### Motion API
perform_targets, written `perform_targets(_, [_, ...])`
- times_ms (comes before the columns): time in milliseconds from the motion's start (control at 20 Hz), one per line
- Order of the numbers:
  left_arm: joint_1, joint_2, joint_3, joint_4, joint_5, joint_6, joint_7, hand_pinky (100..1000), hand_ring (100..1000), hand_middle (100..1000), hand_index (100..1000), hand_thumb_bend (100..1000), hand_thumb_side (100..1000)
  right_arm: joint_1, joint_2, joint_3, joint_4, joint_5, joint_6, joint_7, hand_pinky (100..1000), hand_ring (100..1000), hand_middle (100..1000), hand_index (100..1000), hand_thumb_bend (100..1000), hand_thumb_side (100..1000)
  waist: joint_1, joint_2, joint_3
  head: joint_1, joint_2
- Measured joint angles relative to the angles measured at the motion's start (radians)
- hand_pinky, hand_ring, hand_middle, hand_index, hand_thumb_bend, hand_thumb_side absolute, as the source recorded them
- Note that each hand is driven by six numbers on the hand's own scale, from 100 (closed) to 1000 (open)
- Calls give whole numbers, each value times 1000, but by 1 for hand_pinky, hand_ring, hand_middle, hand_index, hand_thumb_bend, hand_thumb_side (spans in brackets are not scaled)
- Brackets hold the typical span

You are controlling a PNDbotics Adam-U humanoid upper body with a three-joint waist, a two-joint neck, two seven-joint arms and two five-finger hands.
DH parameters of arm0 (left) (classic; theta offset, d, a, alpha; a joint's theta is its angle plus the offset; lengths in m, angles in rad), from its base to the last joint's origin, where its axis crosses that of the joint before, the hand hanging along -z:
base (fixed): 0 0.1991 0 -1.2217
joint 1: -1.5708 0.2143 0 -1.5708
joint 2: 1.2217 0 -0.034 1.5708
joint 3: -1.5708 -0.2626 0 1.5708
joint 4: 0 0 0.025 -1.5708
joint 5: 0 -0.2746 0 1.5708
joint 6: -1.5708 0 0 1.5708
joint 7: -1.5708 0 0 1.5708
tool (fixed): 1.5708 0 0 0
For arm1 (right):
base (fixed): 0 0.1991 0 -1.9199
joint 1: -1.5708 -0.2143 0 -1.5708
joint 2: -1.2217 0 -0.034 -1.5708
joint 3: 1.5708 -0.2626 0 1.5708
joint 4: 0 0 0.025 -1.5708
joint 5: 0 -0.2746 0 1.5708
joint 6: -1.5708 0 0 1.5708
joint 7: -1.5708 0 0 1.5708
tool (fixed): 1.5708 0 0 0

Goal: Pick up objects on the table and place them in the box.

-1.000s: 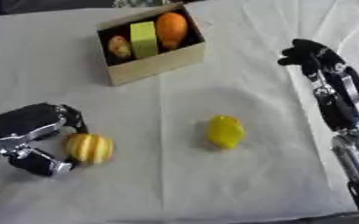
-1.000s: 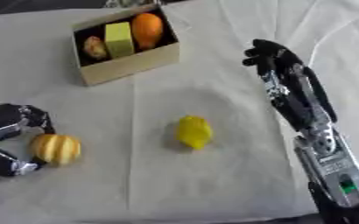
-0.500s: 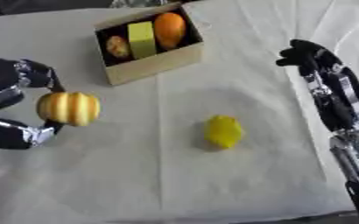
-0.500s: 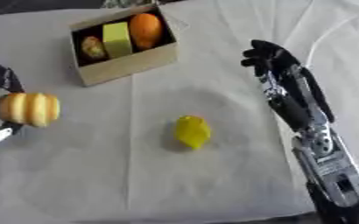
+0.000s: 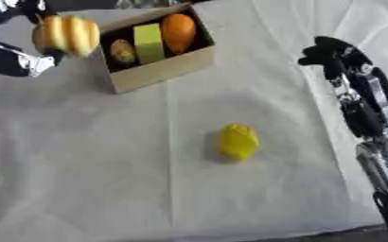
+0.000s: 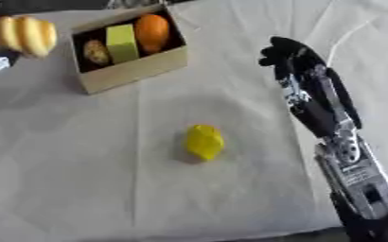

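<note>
Box (image 5: 157, 71): tan cardboard, open top, sits askew at the upper middle of the white cloth (image 5: 98, 165), its long side running from lower left to upper right. Inside, left to right: a small brown-and-yellow round item (image 5: 121, 51), a green block (image 5: 148, 41) standing on end, and an orange (image 5: 178, 31) at the right end, all three close together in a row. Left hand (image 5: 15, 59) enters at the upper left corner; only part of it shows, black and silver, and it carries a ribbed yellow-orange gourd (image 5: 66, 35) held up off the cloth, just left of the box's left end and well above its rim. The fingers are wrapped on the far side of the gourd as far as can be seen; most of the hand is cut off by the edge of the view. A yellow lumpy fruit (image 5: 238, 141), lemon-like, lies alone on the cloth below the box, near the middle, well apart from both hands. Right arm (image 6: 346, 160) comes up along the right side, silver forearm low, black hand (image 6: 290, 56) at the top, set edge-on to the camera, to the right of the box and apart from it, grasping nothing. Fingers look gently bent rather than clenched, pointing left across the table.
</note>
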Motion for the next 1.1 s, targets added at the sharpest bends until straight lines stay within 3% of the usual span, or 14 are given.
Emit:
perform_targets(400, [-84, -104, 90, 222, -76, -42, 52, 699, 674, 531, 626, 100, 264, -20, -1, 6, 0, 1, -18, 5, 990, 739, 721, 855, 100, 670, -11, 35, -16, 83, 0])
perform_targets(600, [-131, -160, 119, 328, -119, -96, 67, 704, 679, 537, 633, 100, 268, -38, -1, 8, 0, 1, -23, 6, 990, 739, 721, 855, 100, 672, -16, 53, -32, 117, 0])
perform_targets(850, [-163, -205, 142, 429, -181, -172, 76, 707, 683, 540, 637, 100, 263, -56, 6, 13, 0, 1, -22, 10, 992, 738, 720, 855, 100, 677, -16, 71, -47, 135, 0])
perform_targets(1100, [-188, -232, 167, 480, -239, -200, 107, 709, 689, 550, 645, 100, 209, -62, 15, 19, 0, 1, -15, 17, 994, 737, 719, 855, 100, 684, -16, 82, -57, 140, 0])
